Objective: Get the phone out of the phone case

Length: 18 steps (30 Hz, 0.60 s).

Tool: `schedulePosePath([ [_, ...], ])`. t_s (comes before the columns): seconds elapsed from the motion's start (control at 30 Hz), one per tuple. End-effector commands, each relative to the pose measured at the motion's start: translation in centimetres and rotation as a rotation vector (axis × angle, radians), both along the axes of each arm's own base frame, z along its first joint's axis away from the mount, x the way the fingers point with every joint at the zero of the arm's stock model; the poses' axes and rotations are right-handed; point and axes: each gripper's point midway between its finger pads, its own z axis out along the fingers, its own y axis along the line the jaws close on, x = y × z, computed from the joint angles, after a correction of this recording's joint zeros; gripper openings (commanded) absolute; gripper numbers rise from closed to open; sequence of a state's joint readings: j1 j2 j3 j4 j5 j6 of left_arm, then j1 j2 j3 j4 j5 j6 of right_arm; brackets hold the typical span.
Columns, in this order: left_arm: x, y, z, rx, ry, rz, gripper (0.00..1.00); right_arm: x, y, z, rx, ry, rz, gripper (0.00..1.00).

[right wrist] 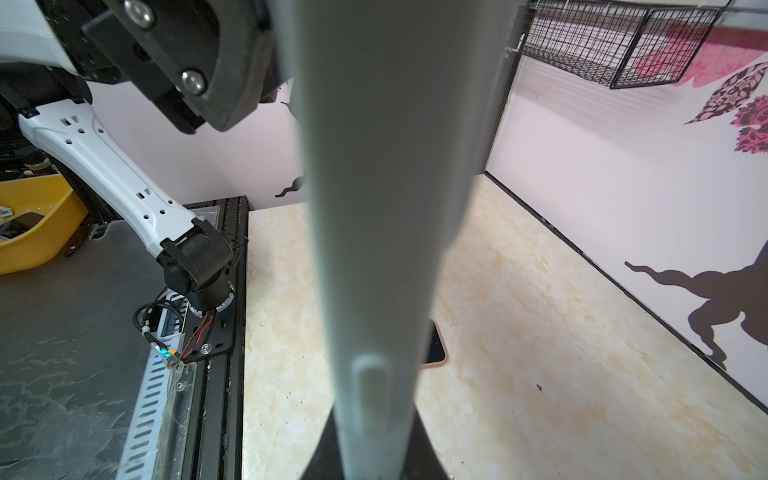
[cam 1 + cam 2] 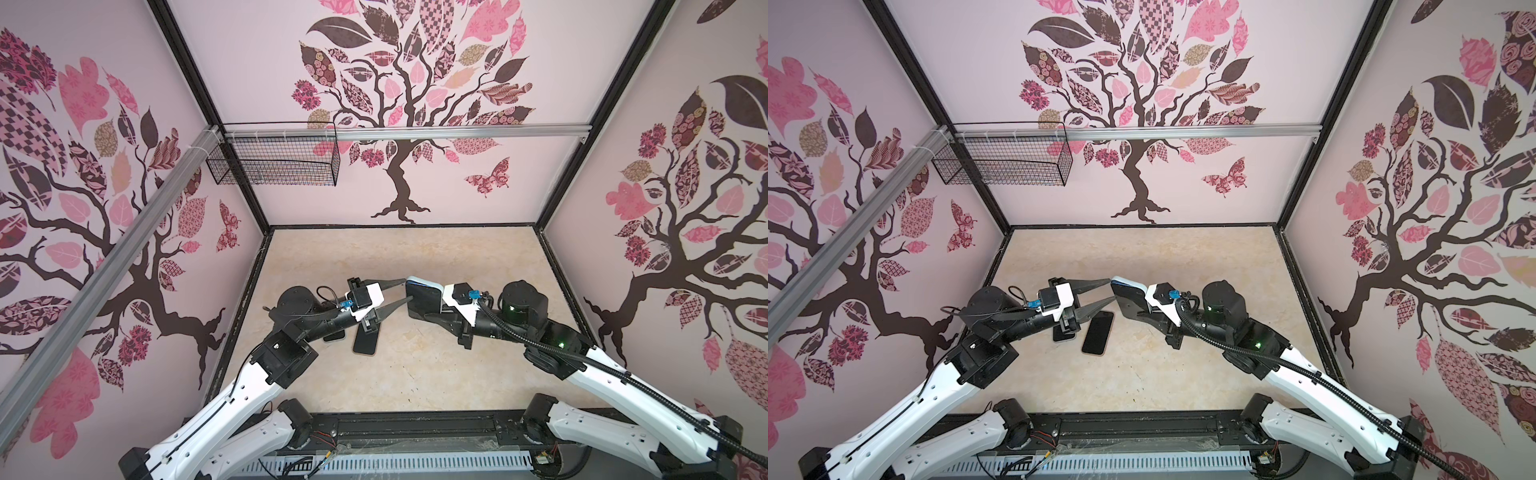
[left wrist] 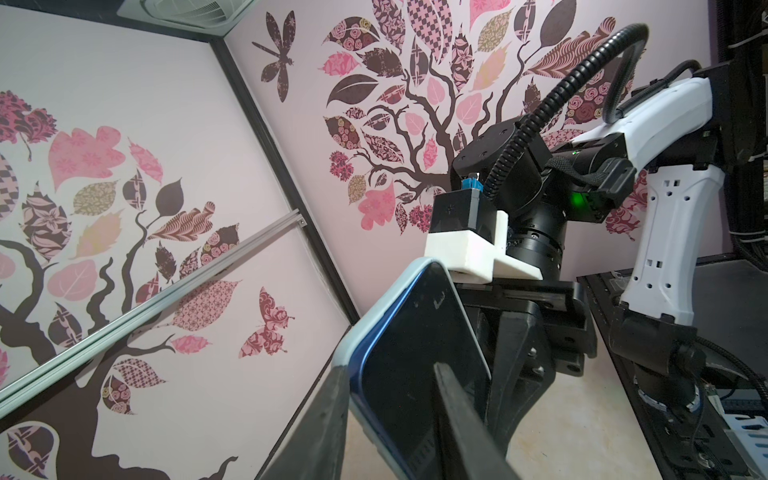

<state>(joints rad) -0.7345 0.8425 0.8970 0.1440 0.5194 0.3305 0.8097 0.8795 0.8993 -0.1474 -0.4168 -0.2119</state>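
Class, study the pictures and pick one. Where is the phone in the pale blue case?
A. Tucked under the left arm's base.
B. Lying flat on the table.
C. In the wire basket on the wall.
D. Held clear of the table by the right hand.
D: the right hand is clamped on the cased phone, which stands on edge above the table rather than lying on it.

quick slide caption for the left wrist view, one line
The left gripper brackets the end of the phone in its pale blue case, held off the table by the right gripper.
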Motion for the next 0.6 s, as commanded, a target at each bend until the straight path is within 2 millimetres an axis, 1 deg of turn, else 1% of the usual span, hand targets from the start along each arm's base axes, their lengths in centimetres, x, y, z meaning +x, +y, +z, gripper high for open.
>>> schedulePosePath([
  [0.0,0.0,-0.3,-1.2,0.021,0.038,-0.02,0.35,-1.1,-0.3,5.5,0.131,-0.112,0.034,0.0],
  [0.1,0.0,-0.4,-1.3,0.026,0.041,-0.025,0.35,-1.2,0.0,5.2,0.114,-0.105,0.053,0.0],
  [0.3,-0.4,-0.6,-0.9,0.023,0.041,-0.053,0.33,-1.3,0.4,4.6,0.091,-0.081,0.076,0.0],
  [0.57,-0.4,-1.3,-1.8,0.05,0.081,-0.091,0.33,-1.9,1.0,3.7,0.009,-0.112,0.113,0.0],
])
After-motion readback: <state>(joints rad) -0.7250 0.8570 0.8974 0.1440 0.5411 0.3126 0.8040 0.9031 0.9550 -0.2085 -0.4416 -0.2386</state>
